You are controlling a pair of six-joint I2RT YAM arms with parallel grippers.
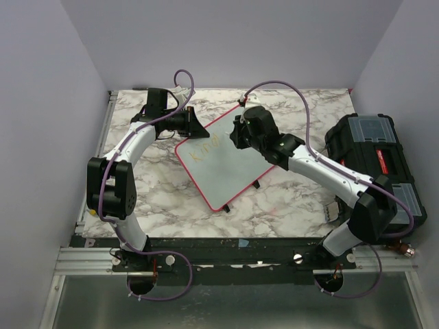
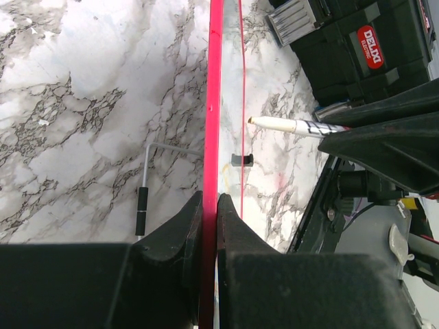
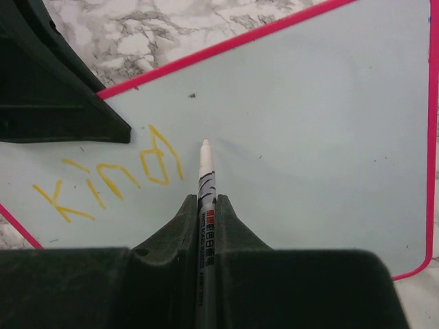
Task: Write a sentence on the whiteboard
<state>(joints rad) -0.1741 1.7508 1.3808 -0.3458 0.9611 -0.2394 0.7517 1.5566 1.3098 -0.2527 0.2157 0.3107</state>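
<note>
The whiteboard (image 1: 230, 168), white with a pinkish-red frame, lies tilted in the middle of the marble table. My left gripper (image 1: 194, 126) is shut on its upper-left frame edge (image 2: 212, 103), which the left wrist view shows edge-on between the jaws (image 2: 210, 199). My right gripper (image 3: 206, 200) is shut on a white marker (image 3: 205, 179), also in the left wrist view as the marker (image 2: 288, 125). The marker's tip points at the board just right of the sentence (image 3: 113, 179), yellow letters reading "kind", the sentence (image 1: 204, 149). Whether the tip touches the board I cannot tell.
A black toolbox (image 1: 376, 159) stands at the table's right side, close to my right arm. The board's thin wire leg with a black grip (image 2: 143, 200) rests on the marble beneath it. Grey walls close in the left, right and back.
</note>
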